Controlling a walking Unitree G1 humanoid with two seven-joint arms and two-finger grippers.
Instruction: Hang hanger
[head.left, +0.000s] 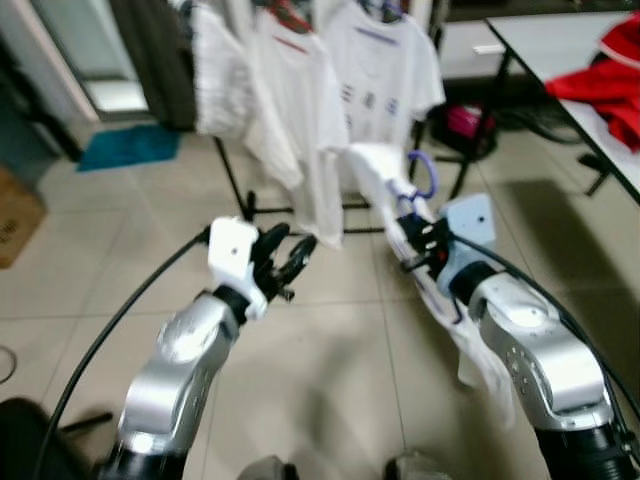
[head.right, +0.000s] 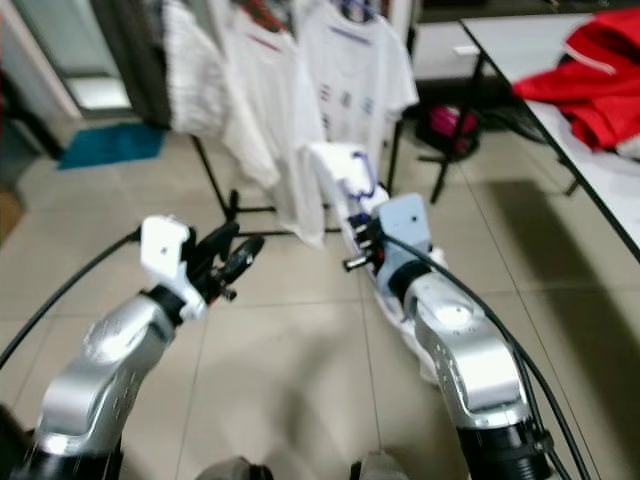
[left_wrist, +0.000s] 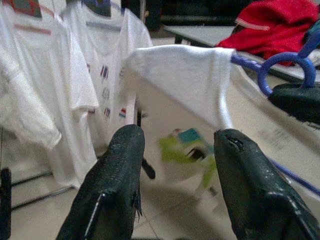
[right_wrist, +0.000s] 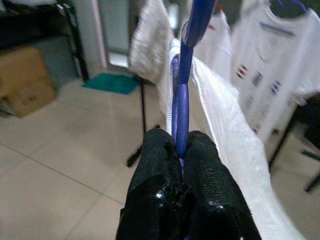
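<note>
A purple hanger (head.left: 425, 175) carries a white shirt (head.left: 375, 170) that droops past my right arm. My right gripper (head.left: 418, 240) is shut on the hanger's neck (right_wrist: 181, 115), its black fingertips (right_wrist: 160, 160) pinched on the purple plastic. My left gripper (head.left: 285, 258) is open, level with the right one and to its left, holding nothing; its fingers (left_wrist: 122, 170) point toward the held shirt (left_wrist: 185, 75). Behind both stands a black clothes rack (head.left: 235, 180) with several white shirts (head.left: 380, 70) hanging on it.
A white table (head.left: 575, 60) with a red garment (head.left: 605, 85) stands at the right. A pink bag (head.left: 462, 122) lies under the rack's far side. A teal mat (head.left: 130, 145) and a cardboard box (head.left: 15, 225) are at the left. Tiled floor (head.left: 330, 360) lies before me.
</note>
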